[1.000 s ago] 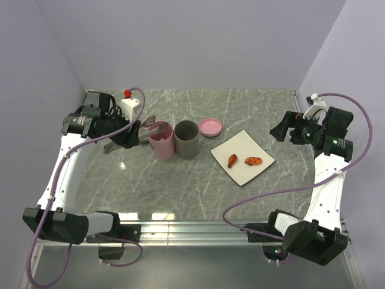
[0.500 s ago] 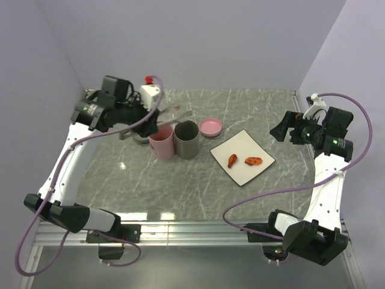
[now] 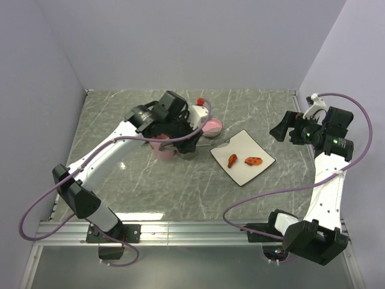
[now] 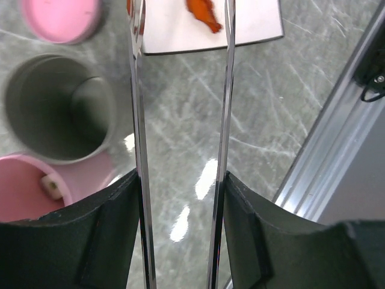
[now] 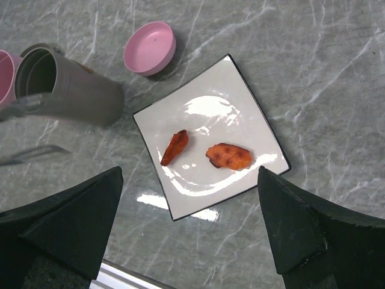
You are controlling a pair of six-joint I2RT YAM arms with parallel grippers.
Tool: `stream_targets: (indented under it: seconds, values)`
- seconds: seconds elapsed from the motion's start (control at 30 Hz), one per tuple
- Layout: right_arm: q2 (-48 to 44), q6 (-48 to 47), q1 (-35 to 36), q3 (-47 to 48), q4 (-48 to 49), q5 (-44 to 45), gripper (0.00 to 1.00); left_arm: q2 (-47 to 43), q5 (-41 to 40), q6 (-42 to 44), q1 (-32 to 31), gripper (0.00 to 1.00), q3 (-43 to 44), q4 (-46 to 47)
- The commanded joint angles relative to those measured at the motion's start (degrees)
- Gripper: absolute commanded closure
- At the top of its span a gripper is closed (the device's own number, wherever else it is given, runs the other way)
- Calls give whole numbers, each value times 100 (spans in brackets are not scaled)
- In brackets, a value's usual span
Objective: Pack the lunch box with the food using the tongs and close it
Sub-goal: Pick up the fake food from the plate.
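Now left hand (image 4: 180, 183) has swung tongs (image 4: 137, 120) toward plate (image 3: 244, 143).

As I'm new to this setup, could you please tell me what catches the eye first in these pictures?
The left end effector grips long slim silver metal tongs, pointing towards the white square plate. On that plate lie two reddish-brown food lumps, apart from each other. The right end effector hangs open to the right of the plate.
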Motion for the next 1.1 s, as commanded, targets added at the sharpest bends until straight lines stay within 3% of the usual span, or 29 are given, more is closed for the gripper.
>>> stream_targets:
  seconds: [0.0,0.2,0.53,1.07]
  values:
    - [10,62,-44,341,-28,-119,0,109,-238,-381,-306,42,-234,531]
    - [27,88,-53,411,-46,-110,0,522,-457,-663,-675,42,-445,855]
    - [396,150,-62,1369,-503,-250,0,1146,-625,-1041,-1080,41,-622,1278]
    - [344,194,-61,1176,-388,-444,0,1955,-941,-1208,-1256,41,-262,1419]
